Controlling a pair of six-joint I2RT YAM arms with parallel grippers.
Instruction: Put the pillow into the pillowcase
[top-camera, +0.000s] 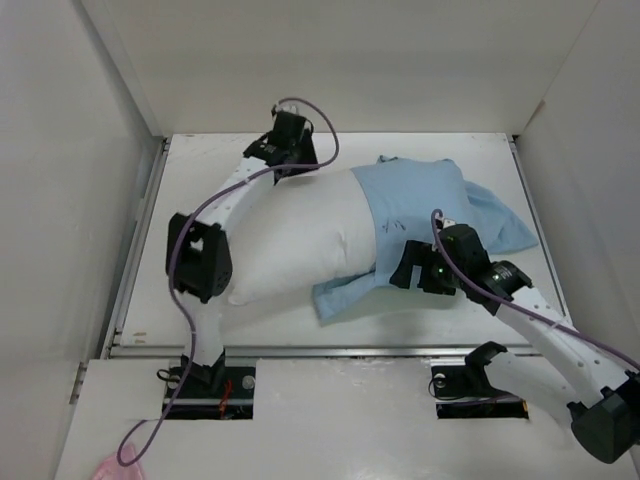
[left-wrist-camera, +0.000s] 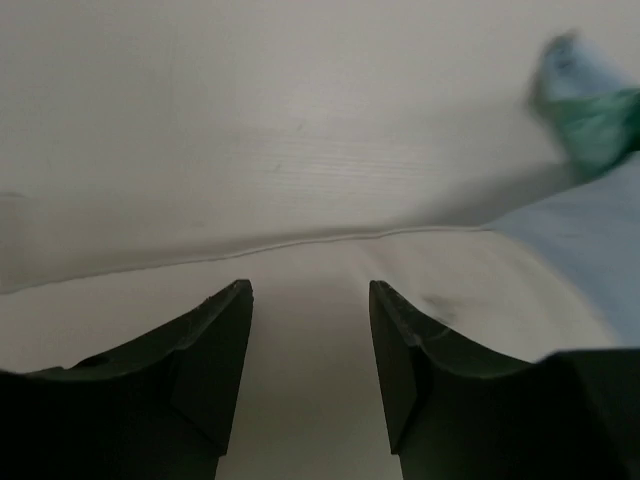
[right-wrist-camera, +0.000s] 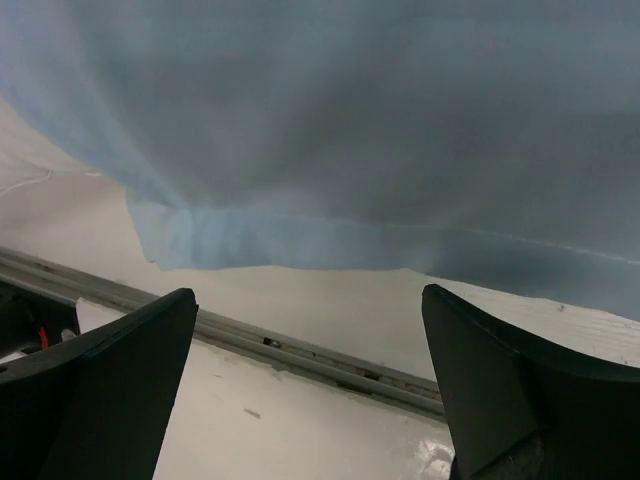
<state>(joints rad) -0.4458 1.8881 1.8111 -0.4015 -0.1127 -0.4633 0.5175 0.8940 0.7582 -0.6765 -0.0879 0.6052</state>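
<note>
The white pillow (top-camera: 295, 240) lies across the table's middle, and its right end is inside the light blue pillowcase (top-camera: 425, 200). Loose pillowcase fabric spreads out at the near side and to the right. My left gripper (top-camera: 283, 165) is open and empty at the pillow's far edge. In the left wrist view it (left-wrist-camera: 310, 290) hovers over the pillow (left-wrist-camera: 300, 350), with the pillowcase (left-wrist-camera: 580, 240) and its mint-green inside at the right. My right gripper (top-camera: 402, 272) is wide open and empty at the pillowcase's near edge. In the right wrist view it (right-wrist-camera: 310, 295) is just below the pillowcase's hem (right-wrist-camera: 300, 240).
White enclosure walls (top-camera: 60, 200) stand at the left, back and right. A metal rail (top-camera: 330, 350) runs along the table's near edge, also seen in the right wrist view (right-wrist-camera: 300, 350). The left arm's elbow (top-camera: 200, 255) sits beside the pillow's left end.
</note>
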